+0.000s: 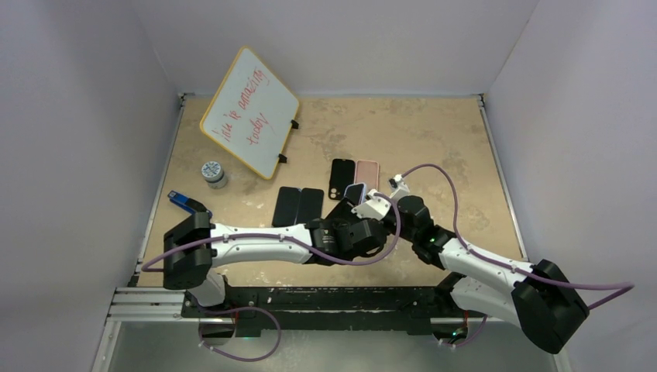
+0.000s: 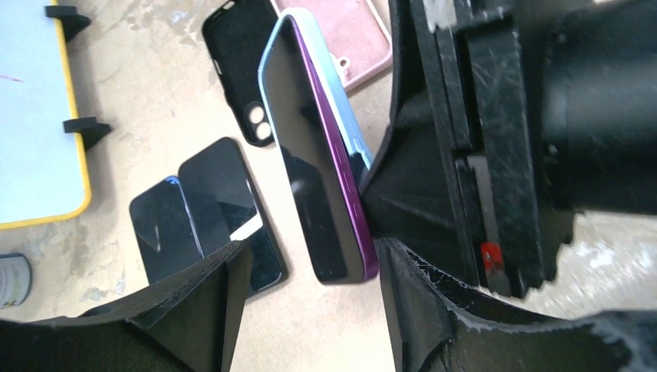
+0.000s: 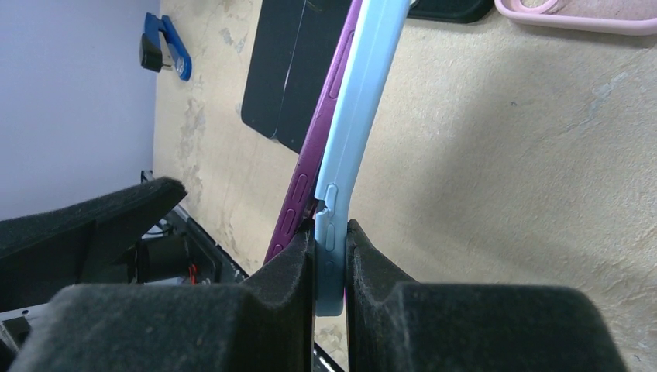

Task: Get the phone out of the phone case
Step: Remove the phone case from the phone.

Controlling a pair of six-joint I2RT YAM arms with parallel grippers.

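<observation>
A purple phone with a dark screen is held on edge above the table, partly peeled out of its light blue phone case. My right gripper is shut on the lower edge of the case. The purple phone edge runs past its left finger. My left gripper is open, its fingers on either side of the phone's lower end. Its right finger is right against the purple corner, and its left finger stands well apart. From above, both grippers meet at the phone.
Two dark phones lie side by side on the table left of the grippers. A black case and a pink case lie behind them. A whiteboard, a small jar and a blue clip sit at the left.
</observation>
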